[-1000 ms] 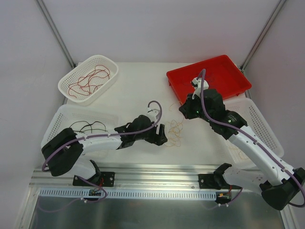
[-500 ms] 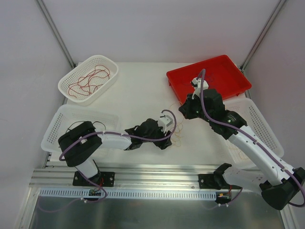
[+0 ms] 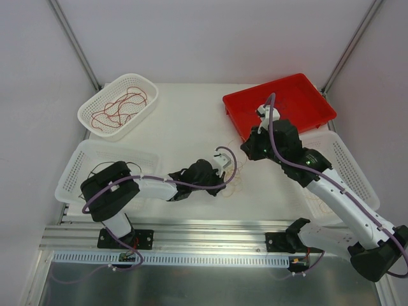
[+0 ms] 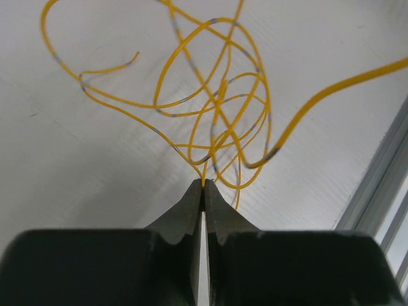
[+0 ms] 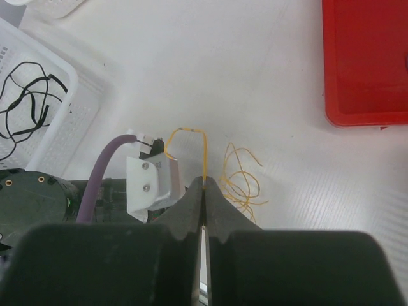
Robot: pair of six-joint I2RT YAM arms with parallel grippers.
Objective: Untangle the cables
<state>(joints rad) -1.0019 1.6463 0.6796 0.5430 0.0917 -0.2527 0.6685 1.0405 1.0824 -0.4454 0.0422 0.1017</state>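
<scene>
A loose tangle of thin yellow cables (image 3: 237,181) lies on the white table between the two arms. My left gripper (image 4: 204,183) is shut on a yellow strand at the tangle's near edge, and the loops (image 4: 332,90) fan out in front of it. My right gripper (image 5: 204,180) hovers above, shut on another yellow strand (image 5: 204,159) that arches up and over toward the left wrist (image 5: 150,182). In the top view the left gripper (image 3: 224,185) sits low beside the tangle, while the right arm hides its own fingertips.
A white basket (image 3: 148,84) at the back left holds red cables (image 3: 118,105). Black cables (image 3: 118,169) lie in the basket (image 3: 75,167) at the left. A red tray (image 3: 280,102) stands at the back right, and a white basket (image 3: 347,167) at the right.
The left arm swung right to the yellow tangle and its jaws closed on a strand. The right gripper stayed shut on its strand, almost unmoved.
</scene>
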